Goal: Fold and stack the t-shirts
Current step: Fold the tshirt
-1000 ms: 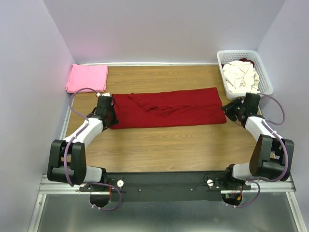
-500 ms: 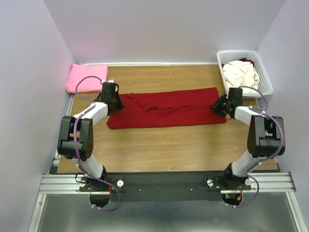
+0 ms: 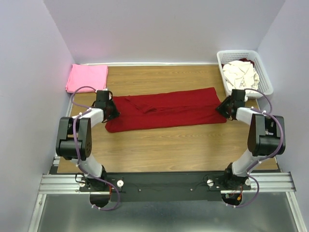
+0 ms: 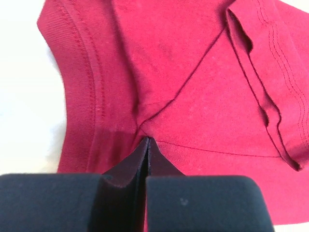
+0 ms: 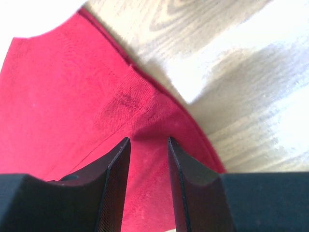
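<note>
Jaws: left gripper (image 4: 146,145) pinched shut on red shirt (image 3: 166,108) collar end; right gripper (image 5: 148,147) parted, straddling opposite hem. Both arms reach low, forward.

The right gripper (image 5: 148,141) points down at the dark red t-shirt (image 5: 72,96), its two black fingers (image 5: 118,183) standing a little apart with red cloth showing in the gap between them. The shirt's hemmed edge runs diagonally across the wooden table (image 5: 231,58).
</note>
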Robot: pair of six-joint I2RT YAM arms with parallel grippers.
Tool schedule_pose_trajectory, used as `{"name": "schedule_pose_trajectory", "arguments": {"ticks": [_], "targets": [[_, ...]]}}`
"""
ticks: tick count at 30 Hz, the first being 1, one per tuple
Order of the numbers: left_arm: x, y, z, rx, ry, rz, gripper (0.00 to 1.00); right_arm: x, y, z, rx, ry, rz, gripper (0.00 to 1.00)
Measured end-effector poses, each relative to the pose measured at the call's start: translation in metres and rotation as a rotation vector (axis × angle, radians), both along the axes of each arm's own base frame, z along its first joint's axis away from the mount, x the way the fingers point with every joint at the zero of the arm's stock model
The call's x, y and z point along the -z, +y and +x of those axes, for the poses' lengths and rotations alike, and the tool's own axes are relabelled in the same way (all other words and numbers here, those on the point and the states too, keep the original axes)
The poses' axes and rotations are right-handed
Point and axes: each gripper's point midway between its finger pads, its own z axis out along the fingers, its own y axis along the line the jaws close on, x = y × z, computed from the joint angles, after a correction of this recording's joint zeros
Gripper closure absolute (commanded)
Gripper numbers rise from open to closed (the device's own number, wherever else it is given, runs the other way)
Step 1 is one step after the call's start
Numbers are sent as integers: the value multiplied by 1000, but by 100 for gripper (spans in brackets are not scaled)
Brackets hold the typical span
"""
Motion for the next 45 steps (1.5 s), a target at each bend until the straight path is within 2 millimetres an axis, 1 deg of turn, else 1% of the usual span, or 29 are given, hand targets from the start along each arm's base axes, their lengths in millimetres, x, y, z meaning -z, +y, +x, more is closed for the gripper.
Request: {"name": "schedule_pose_trajectory", "arguments": {"ticks": [3, 4, 7, 8, 11, 13, 14, 17, 18, 20, 21, 23, 25, 27, 28, 29, 30, 32, 33, 36, 38, 43, 45], "targets": [[0, 7, -15, -18, 3, -8, 91, -1, -1, -5, 1, 4, -1, 54], [0, 9, -21, -20, 7, -8, 88, -1, -1, -6, -4, 6, -2, 54], [-2, 7, -27, -9, 8, -17, 80, -2, 2, -8, -29, 11, 1, 53], [-3, 6, -28, -5, 7, -19, 75, -2, 4, -8, -43, 15, 0, 52], [-7, 7, -31, 3, 4, -13, 68, -5, 13, -8, -91, 24, -3, 52], [-15, 9, -31, 5, -10, -10, 61, -12, 21, -6, -132, 18, -6, 52], [-19, 10, -30, 5, -20, -9, 56, -18, 27, -2, -164, 6, -8, 52], [-37, 10, -23, 12, -68, -10, 49, -36, 44, 7, -232, -37, -9, 52], [-45, 9, -20, 13, -88, -12, 46, -46, 53, 12, -272, -63, -7, 52], [-58, 7, -14, 21, -124, -20, 46, -59, 68, 19, -325, -98, -4, 52], [-62, 7, -12, 23, -136, -23, 46, -70, 84, 23, -380, -127, -3, 53], [-69, 5, -6, 30, -158, -31, 46, -80, 110, 26, -459, -155, -7, 55], [-71, 3, -2, 37, -160, -37, 46, -90, 150, 28, -574, -189, -16, 57], [-70, -1, 6, 46, -159, -47, 48, -94, 184, 26, -666, -203, -20, 57], [-70, -2, 10, 47, -160, -49, 48, -95, 211, 25, -734, -216, -21, 57], [-68, -2, 16, 45, -153, -51, 48, -95, 224, 21, -767, -218, -20, 57], [-66, -2, 20, 44, -149, -52, 49, -92, 241, 17, -808, -215, -18, 57], [-63, -3, 31, 43, -142, -58, 50, -87, 282, 6, -891, -207, -5, 57], [-61, -5, 40, 45, -141, -61, 52, -84, 295, 3, -911, -201, 4, 57], [-56, -9, 60, 52, -138, -70, 52, -76, 319, -4, -926, -174, 36, 57], [-48, -12, 70, 58, -127, -73, 52, -70, 327, -7, -924, -156, 50, 57], [-29, -20, 85, 73, -92, -77, 54, -58, 345, -13, -910, -117, 88, 56], [-22, -23, 85, 79, -77, -77, 56, -54, 349, -17, -909, -104, 97, 56]]}}
